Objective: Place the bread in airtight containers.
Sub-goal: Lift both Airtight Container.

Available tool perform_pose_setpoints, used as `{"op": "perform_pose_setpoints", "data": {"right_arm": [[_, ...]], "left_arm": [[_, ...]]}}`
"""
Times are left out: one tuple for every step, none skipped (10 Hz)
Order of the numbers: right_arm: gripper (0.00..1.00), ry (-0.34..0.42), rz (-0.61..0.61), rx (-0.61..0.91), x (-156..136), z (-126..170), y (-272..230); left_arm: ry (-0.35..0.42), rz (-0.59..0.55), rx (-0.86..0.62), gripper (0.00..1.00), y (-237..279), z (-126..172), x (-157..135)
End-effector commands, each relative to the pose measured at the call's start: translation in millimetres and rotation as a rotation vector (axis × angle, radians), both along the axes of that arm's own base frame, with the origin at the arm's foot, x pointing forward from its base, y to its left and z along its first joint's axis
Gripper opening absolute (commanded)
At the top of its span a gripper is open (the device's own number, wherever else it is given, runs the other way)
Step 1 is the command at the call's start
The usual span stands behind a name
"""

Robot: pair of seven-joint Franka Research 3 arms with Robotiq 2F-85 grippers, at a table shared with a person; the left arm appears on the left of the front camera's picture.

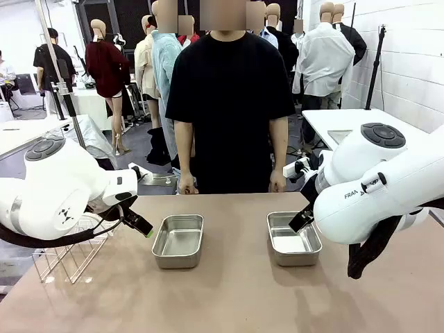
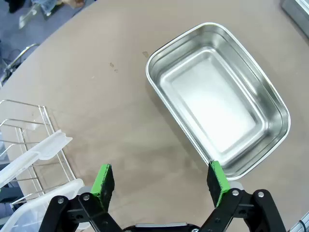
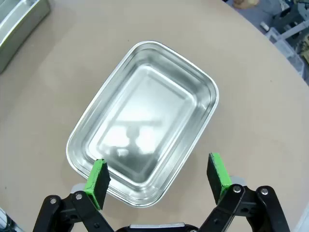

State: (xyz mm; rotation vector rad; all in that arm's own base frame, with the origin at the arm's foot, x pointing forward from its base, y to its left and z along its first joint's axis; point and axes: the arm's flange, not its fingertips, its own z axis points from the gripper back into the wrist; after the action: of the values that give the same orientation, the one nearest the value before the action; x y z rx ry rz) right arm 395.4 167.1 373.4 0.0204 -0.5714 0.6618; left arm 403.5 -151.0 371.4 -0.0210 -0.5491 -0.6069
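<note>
The white left arm comes in low from the left, and its black two-finger left gripper [image 1: 142, 227] with green pads points down and inward, hanging just left of the left-hand rectangular stainless-steel tub [image 1: 178, 258]. In the left wrist view the left gripper [image 2: 161, 176] has its fingers spread wide with nothing between them, and one pad sits over the near corner of this tub [image 2: 217, 106].

The white right arm bends in from the right. Its right gripper [image 1: 302, 220] hovers over the near right edge of the second rectangular stainless-steel tub [image 1: 293, 258]. In the right wrist view the right gripper [image 3: 157, 174] is also spread wide and empty above that tub [image 3: 145, 121].

Both tubs stand lidless on the tan table [image 1: 229, 298], well apart, with rounded corners and bare shiny insides. A white wire rack [image 1: 69, 257] stands at the table's left edge, and a translucent white plastic lid [image 2: 48, 145] rests against it.

At the far side stands a person in a black T-shirt [image 1: 229, 104], both hands hanging at the table's edge.
</note>
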Motion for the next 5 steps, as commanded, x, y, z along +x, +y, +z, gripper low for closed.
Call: {"op": "perform_pose_setpoints", "data": {"right_arm": [[1.00,0.000,0.000,0.000,0.0,0.0,0.0],[1.00,0.000,0.000,0.000,0.0,0.0,0.0],[1.00,0.000,0.000,0.000,0.0,0.0,0.0],[1.00,0.000,0.000,0.000,0.0,0.0,0.0],[1.00,0.000,0.000,0.000,0.0,0.0,0.0]], "left_arm": [[0.000,0.000,0.000,1.00,0.0,0.0,-0.1],[0.000,0.000,0.000,1.00,0.0,0.0,-0.1],[0.000,0.000,0.000,1.00,0.0,0.0,-0.1],[0.000,0.000,0.000,1.00,0.0,0.0,-0.1],[0.000,0.000,0.000,1.00,0.0,0.0,-0.1]]}}
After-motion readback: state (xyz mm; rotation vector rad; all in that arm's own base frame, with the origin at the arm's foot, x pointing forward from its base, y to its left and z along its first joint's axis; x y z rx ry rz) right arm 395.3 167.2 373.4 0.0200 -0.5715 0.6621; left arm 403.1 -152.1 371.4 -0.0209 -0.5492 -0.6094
